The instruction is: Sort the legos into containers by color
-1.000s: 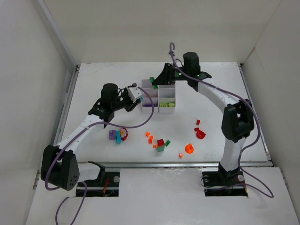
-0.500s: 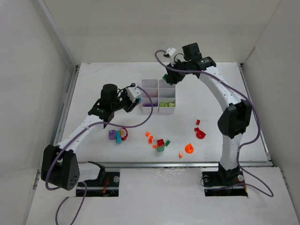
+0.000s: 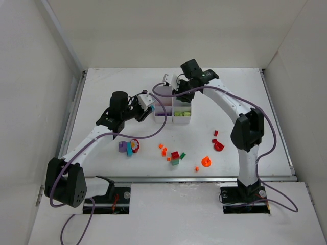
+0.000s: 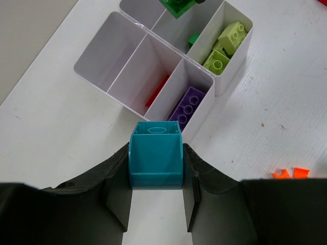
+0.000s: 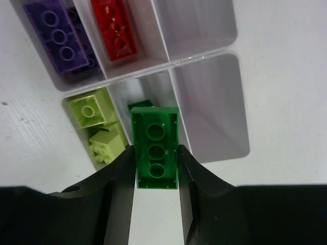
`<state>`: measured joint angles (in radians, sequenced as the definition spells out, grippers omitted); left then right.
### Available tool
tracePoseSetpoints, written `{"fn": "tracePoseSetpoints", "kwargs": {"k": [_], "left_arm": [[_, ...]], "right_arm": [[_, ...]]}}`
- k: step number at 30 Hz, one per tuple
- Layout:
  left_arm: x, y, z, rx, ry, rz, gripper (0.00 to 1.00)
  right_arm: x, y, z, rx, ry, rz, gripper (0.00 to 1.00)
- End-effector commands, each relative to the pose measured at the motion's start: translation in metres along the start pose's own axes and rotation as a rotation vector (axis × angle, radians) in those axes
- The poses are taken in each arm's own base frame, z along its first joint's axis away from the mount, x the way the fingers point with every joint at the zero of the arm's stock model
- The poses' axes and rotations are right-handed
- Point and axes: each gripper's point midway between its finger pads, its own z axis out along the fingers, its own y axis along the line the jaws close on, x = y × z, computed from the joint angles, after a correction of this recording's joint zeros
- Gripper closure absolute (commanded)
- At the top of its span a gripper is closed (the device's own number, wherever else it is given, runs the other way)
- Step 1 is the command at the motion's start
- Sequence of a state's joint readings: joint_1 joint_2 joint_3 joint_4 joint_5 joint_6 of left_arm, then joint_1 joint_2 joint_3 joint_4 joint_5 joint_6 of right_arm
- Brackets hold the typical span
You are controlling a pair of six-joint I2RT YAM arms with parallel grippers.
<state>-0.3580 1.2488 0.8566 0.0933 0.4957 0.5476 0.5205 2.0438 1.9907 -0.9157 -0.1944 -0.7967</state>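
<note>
The white six-compartment tray (image 3: 182, 120) stands mid-table. My left gripper (image 3: 148, 101) is shut on a teal brick (image 4: 156, 155) and holds it just left of the tray's near corner (image 4: 196, 76). My right gripper (image 3: 176, 92) is shut on a dark green brick (image 5: 156, 148) and hovers over the tray's middle compartment, which holds a small dark green piece (image 5: 140, 103). Other compartments hold a purple brick (image 5: 56, 35), a red brick (image 5: 115, 30) and lime bricks (image 5: 92, 115). Two compartments (image 5: 209, 102) look empty.
Loose pieces lie in front of the tray: a purple, teal and red cluster (image 3: 129, 147), small orange bits (image 3: 163, 148), a red-and-green stack (image 3: 175, 157), an orange round piece (image 3: 206, 162), and red pieces (image 3: 218, 145).
My right gripper, still holding the dark green brick, moved down and right from high over the tray's back left part to over the middle of its right column, with the wrist turned. My left arm has barely moved.
</note>
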Motion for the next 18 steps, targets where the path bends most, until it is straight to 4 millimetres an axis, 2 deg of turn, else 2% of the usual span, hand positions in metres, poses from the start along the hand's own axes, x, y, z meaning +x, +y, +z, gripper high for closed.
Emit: {"fn": "tracePoseSetpoints", "kwargs": {"k": [1, 7, 10, 18], "left_arm": [[-0.008, 0.005, 0.000, -0.018, -0.036, 0.004, 1.00], [-0.008, 0.005, 0.000, -0.018, -0.036, 0.004, 1.00], [-0.008, 0.005, 0.000, -0.018, -0.036, 0.004, 1.00], [-0.008, 0.005, 0.000, -0.018, -0.036, 0.004, 1.00]], "right_arm": [[-0.003, -0.013, 0.007, 0.073, 0.027, -0.053, 1.00], [0.006, -0.012, 0.013, 0.072, 0.054, -0.068, 1.00], [0.005, -0.011, 0.006, 0.078, 0.048, -0.070, 1.00], [0.008, -0.009, 0.010, 0.072, 0.055, -0.078, 1.00]]}}
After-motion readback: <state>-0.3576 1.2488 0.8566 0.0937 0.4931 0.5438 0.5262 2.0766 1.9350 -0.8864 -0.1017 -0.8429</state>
